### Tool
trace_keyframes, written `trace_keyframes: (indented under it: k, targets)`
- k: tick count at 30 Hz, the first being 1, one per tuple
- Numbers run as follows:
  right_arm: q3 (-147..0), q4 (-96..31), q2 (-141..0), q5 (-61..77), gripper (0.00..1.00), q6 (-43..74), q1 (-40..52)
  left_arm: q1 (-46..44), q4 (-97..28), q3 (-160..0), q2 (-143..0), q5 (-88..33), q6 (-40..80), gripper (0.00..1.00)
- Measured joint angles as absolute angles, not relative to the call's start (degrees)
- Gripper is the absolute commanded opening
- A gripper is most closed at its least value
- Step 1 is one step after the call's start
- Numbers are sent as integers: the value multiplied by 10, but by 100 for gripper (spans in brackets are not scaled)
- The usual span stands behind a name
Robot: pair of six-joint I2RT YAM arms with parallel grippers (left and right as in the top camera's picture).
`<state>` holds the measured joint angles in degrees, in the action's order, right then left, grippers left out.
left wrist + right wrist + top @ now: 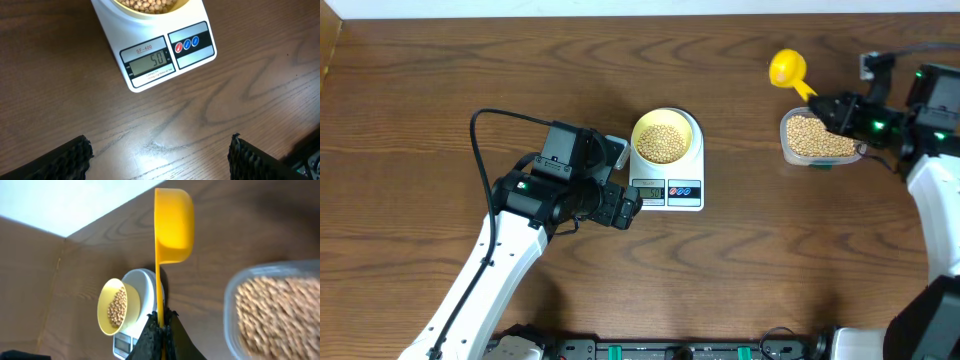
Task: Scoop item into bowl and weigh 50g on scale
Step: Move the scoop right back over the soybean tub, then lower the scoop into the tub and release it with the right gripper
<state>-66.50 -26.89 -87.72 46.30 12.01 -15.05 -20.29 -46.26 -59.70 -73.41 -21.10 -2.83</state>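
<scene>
We find the bowl (pixel 660 115) of beans (pixel 660 140) on the scale (pixel 692 170), display (pixel 150 61) reading 50. The left gripper (pixel 632 207) stands spread, apart, presumably leaving that reading undisturbed. The right gripper (pixel 161 322) pinches the scoop (pixel 173 225) handle beside the tub (pixel 272 310).

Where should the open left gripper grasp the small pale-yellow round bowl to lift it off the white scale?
Probably the rim of the pale-yellow bowl, pinched from straight above on the side facing the left gripper: tan beans fill its middle.
</scene>
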Motion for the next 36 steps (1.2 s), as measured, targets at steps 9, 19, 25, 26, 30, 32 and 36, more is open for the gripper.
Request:
trace_keyframes:
  k: [9,19,25,26,30,32,36]
  targets:
    - [-666,-416,-819,413,1,130,-213,-203,-463,-597,-734,-211,-28,89]
    - [-666,-487,-818,284,1,98,-222,-203,-463,-597,-734,-211,-28,89]
    - [-666,-488,-818,193,1,12,-211,-203,-463,-597,-734,-211,-28,89]
    - [-666,-488,-818,175,1,-2,-204,-203,-463,-597,-734,-211,-28,89]
    - [-666,-488,-818,106,1,-47,-166,-203,-463,-597,-734,-211,-28,89]
    - [-666,-487,-818,68,1,-68,-143,-203,-463,-597,-734,-211,-28,89]
    - [-666,-474,-818,8,1,-91,-104,-203,-463,-597,-734,-211,-28,89]
